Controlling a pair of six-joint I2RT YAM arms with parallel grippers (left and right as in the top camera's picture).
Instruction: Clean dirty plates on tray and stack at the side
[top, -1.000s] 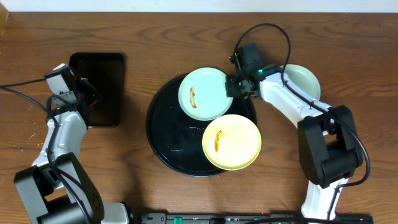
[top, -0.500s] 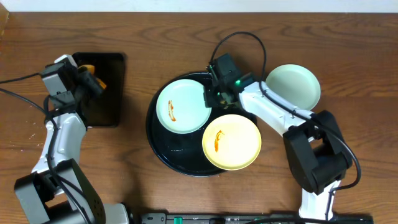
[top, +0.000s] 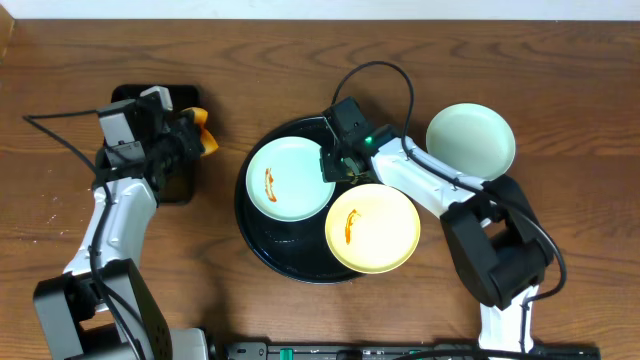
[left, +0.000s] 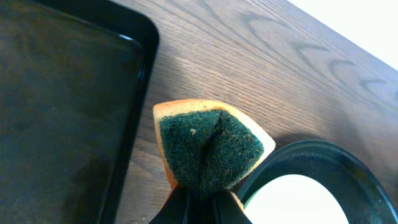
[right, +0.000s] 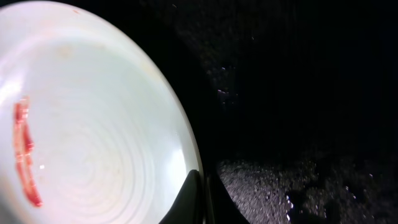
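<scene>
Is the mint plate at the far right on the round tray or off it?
Off it. The mint plate sits on the wood table, outside the black tray.

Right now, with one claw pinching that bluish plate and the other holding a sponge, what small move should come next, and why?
Probably the left claw should carry its sponge across to the mint plate. Its orange smear is unwiped, the right claw pinches its rim on the round tray, and the sponge hangs beside the tray, not above it.
</scene>
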